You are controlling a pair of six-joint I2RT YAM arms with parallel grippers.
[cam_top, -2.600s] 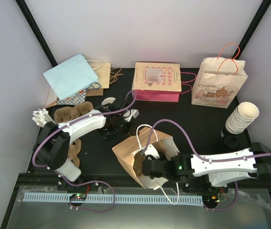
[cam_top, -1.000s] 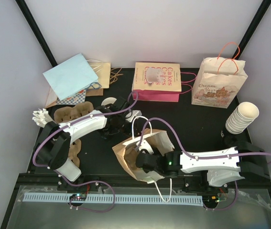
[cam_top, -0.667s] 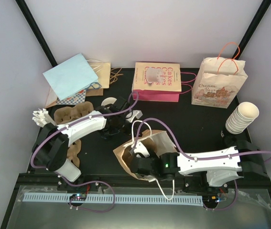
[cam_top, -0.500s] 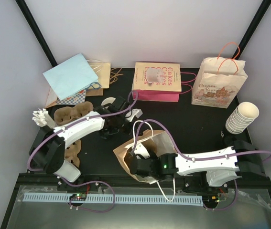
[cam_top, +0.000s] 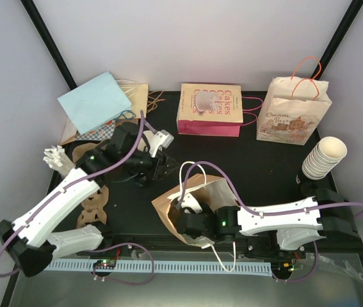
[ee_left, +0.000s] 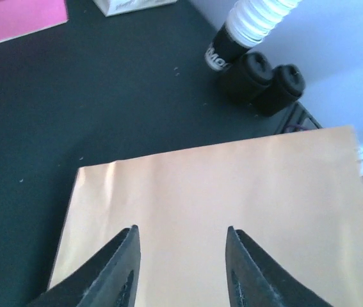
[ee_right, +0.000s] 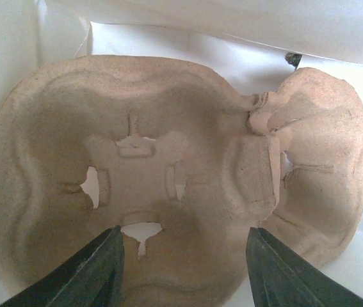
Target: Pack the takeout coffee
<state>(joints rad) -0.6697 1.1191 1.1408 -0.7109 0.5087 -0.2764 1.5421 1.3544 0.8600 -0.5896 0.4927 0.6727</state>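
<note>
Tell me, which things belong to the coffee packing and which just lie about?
In the job: brown paper bag, pulp cup carrier inside it.
Lying about: Cakes bag, printed Cream bag, light blue bag, stacked cups, spare pulp carriers.

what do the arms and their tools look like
The left arm and right arm both have white links with black joints, a small green light and a purple cable looping alongside. The left tool and right tool each end in two dark, tapered fingers.
</note>
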